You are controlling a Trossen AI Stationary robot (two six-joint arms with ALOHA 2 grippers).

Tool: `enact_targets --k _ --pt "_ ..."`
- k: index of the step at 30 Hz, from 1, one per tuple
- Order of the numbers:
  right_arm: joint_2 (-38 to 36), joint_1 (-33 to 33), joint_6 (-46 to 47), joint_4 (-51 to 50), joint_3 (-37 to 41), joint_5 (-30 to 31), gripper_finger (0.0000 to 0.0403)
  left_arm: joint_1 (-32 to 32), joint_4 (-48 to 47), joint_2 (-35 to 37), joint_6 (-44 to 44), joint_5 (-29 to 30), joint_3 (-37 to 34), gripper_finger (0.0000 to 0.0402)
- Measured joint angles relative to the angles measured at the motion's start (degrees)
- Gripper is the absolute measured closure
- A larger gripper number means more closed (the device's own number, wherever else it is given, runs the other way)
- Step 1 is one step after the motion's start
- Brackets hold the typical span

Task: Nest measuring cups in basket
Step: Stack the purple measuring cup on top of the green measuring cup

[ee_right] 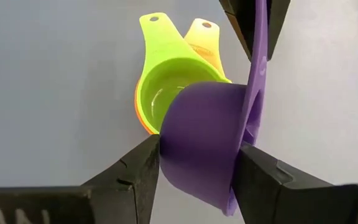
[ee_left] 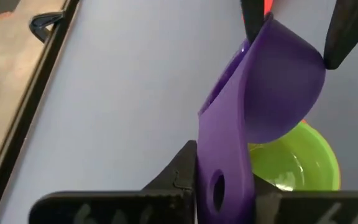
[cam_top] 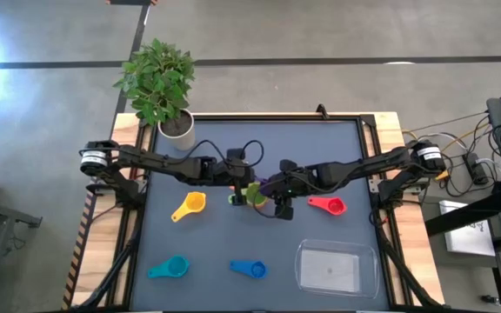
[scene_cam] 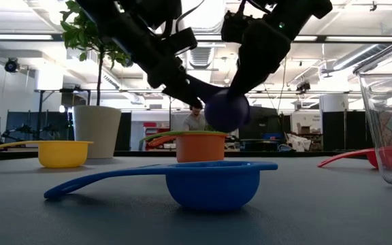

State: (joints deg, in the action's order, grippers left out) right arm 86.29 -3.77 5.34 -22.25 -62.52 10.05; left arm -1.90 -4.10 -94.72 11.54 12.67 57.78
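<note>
At the centre of the high view, the purple cup hangs in the air above the green cup, which is nested in the orange cup. The left end effector is clamped on the purple handle. The right end effector flanks the purple bowl, its jaws partly open. The clear basket lies lower right on the grey desk; a workshop room lies beyond.

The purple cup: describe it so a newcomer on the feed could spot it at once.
Look at the middle of the grey table, where the two arms meet. The purple cup hangs there above the green cup, its handle pinched by the left gripper, its bowl between the right gripper's fingers. It alone is off the table.
</note>
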Motion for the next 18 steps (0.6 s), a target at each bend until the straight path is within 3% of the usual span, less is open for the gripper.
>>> enact_targets --k 8,18 --pt "-3.8 -0.3 1.2 -1.2 0.0 2.2 0.0236 0.5 0.9 4.7 1.3 4.2 -3.6 0.04" --pt "-5.9 -0.4 0.7 -1.1 0.7 2.3 0.0236 1.4 10.8 14.0 0.2 4.6 -16.4 0.0401"
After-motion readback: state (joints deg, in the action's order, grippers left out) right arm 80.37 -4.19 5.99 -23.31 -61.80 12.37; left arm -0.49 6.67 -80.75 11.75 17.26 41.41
